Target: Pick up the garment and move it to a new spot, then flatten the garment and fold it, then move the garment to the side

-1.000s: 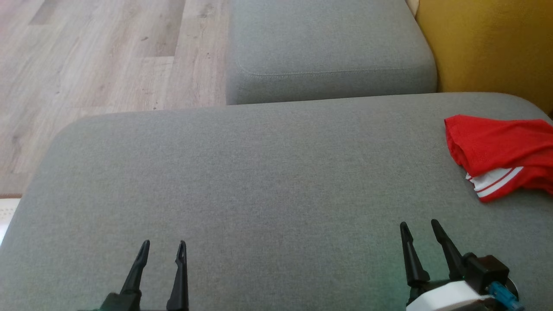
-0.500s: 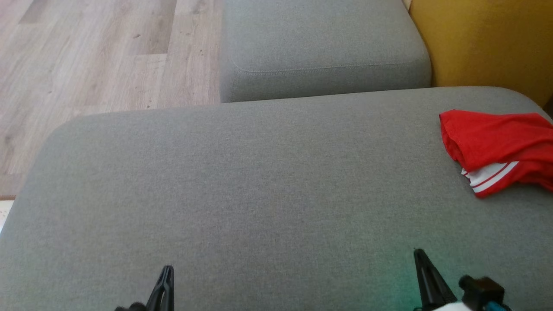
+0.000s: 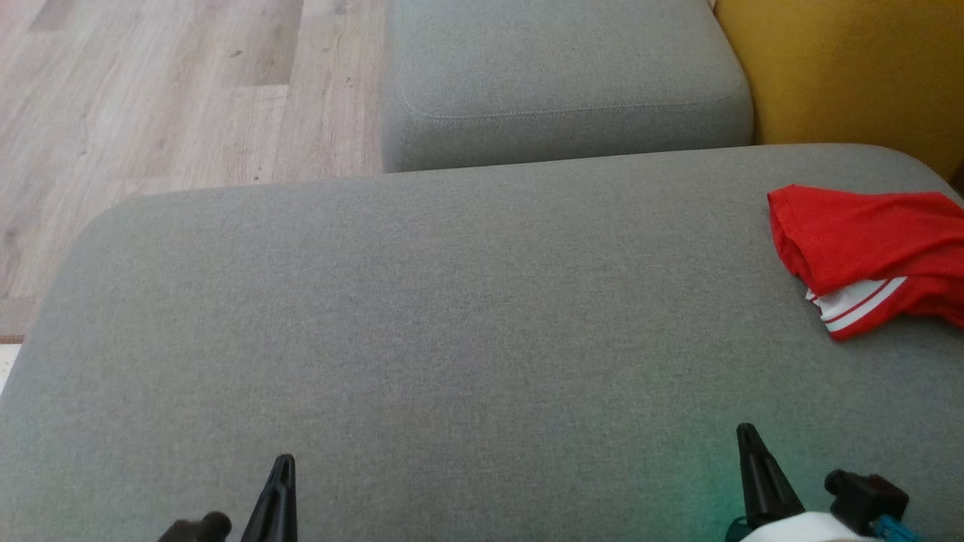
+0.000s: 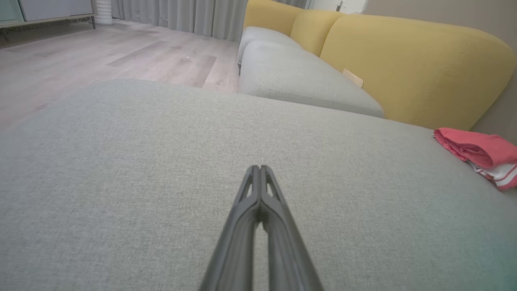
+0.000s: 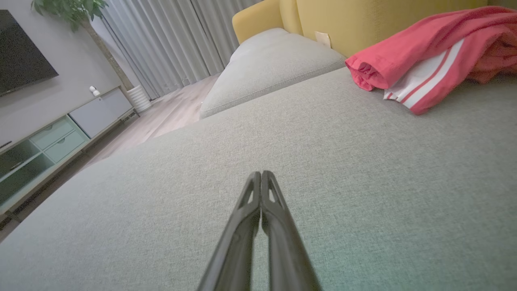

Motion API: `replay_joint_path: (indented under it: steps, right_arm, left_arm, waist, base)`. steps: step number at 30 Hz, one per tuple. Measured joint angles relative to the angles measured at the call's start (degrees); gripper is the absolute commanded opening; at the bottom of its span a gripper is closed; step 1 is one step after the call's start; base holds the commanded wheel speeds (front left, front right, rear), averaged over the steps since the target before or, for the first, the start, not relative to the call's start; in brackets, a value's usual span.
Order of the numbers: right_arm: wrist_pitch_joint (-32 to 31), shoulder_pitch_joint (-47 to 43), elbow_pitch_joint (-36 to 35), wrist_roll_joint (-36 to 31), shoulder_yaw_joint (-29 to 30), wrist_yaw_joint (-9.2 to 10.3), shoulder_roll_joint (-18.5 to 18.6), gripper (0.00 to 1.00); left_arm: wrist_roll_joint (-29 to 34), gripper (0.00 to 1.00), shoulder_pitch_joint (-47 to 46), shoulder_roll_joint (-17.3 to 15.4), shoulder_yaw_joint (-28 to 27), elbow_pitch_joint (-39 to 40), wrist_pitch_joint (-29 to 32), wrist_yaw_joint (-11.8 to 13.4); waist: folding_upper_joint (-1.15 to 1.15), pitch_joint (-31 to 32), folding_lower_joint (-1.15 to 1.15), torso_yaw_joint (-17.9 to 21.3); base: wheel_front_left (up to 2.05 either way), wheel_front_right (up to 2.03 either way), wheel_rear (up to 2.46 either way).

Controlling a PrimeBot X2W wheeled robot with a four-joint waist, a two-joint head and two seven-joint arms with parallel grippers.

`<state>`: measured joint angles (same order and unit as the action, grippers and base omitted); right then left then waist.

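Left tool (image 4: pixel 259 166) and right tool (image 5: pixel 261 172) closed.

The left end effector (image 3: pixel 284 461) sits low at about 7 o'clock in the head view. Its two dark fingers (image 4: pixel 239 242) are pressed together into a single spike pointing toward 12. The right end effector (image 3: pixel 746 430) stands at about 5 o'clock, likewise closed tip to tip and leaning slightly toward 11, with its white wrist (image 3: pixel 791 528) just behind. Both are empty.
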<state>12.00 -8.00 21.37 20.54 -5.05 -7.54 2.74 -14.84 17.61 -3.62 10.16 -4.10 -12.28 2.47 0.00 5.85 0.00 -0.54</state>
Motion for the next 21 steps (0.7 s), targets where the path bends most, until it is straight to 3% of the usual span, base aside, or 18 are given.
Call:
replay_joint_path:
  steps: [21]
  right_arm:
    - [-2.99, 2.01, -1.02, 14.69, 1.87, 0.00, 0.03, 0.00]
  left_arm:
    - [-16.29, 0.00, -3.69, -0.19, -1.72, -2.56, 2.79, -2.00]
  waist:
    - [0.00, -1.21, 0.00, 0.10]
  base:
    - [0.00, 0.00, 0.00]
